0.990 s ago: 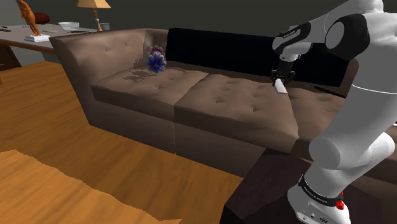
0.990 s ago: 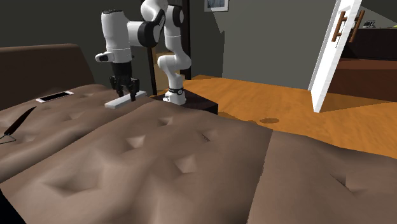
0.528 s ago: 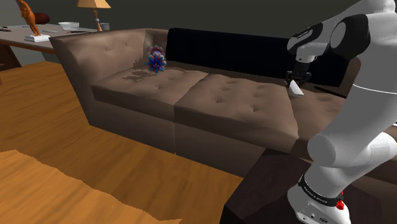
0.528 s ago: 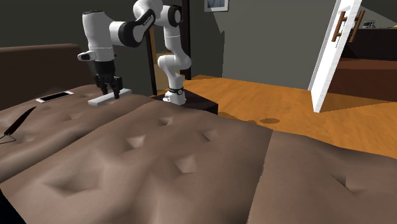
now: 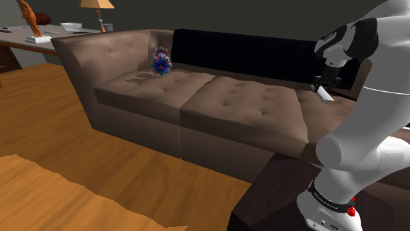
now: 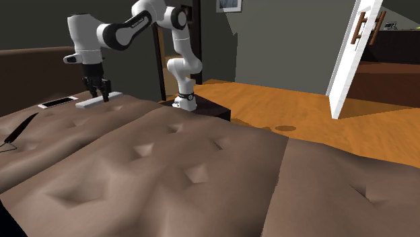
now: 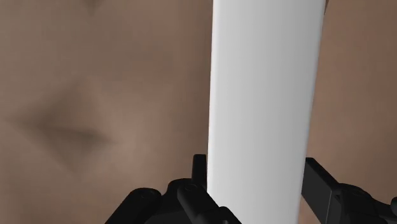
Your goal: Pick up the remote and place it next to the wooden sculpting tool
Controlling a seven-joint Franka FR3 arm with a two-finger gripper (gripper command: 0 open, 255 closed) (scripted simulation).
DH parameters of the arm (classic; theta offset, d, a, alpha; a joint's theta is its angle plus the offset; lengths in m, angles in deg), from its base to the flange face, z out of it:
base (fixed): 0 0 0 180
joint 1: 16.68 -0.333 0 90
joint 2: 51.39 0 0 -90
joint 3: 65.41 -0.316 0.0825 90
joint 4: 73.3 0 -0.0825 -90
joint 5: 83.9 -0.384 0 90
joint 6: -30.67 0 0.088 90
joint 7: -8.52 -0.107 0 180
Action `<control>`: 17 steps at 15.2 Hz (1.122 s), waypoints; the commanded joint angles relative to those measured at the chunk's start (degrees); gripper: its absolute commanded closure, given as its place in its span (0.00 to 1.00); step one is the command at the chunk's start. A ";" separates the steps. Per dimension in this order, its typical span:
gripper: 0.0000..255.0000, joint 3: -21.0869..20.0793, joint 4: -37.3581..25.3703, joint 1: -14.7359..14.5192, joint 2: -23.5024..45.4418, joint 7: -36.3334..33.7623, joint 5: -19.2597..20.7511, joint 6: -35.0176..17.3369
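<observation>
A long white remote (image 7: 264, 95) is clasped between my two black fingers, with my gripper (image 7: 257, 178) shut on it. In the second exterior view the gripper (image 6: 97, 95) holds the remote (image 6: 98, 102) level, just above the brown sofa seat (image 6: 202, 155) near its far end. A thin dark sculpting tool (image 6: 19, 130) lies on the cushion to that view's left of the remote, some way off. In the shoulder view the gripper (image 5: 323, 87) and remote (image 5: 326, 95) hang over the right-hand cushion, beside the white arm.
A flat white device (image 6: 58, 102) lies on the cushion just left of the remote. A blue and red spiky ball (image 5: 161, 63) sits in the sofa's far corner. A side table (image 5: 39, 41) holds a lamp, bowl and figurine. The dark stand (image 5: 276, 197) abuts the sofa.
The arm has carried the remote toward the shoulder view's right, which is the second exterior view's left, closer to the flat white device and the tool. The grip is unchanged.
</observation>
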 commanded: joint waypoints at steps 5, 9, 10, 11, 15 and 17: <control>1.00 2.21 -5.24 5.83 4.27 8.71 -2.87 1.57; 1.00 3.16 -10.21 10.39 8.20 14.36 -5.28 3.20; 1.00 3.31 -11.67 11.63 9.31 15.72 -5.92 3.70; 1.00 3.45 -13.22 12.89 10.48 17.06 -6.57 4.25; 1.00 3.67 -20.49 18.35 15.68 22.07 -9.24 6.93; 1.00 3.56 -21.42 19.38 16.83 22.95 -9.79 6.81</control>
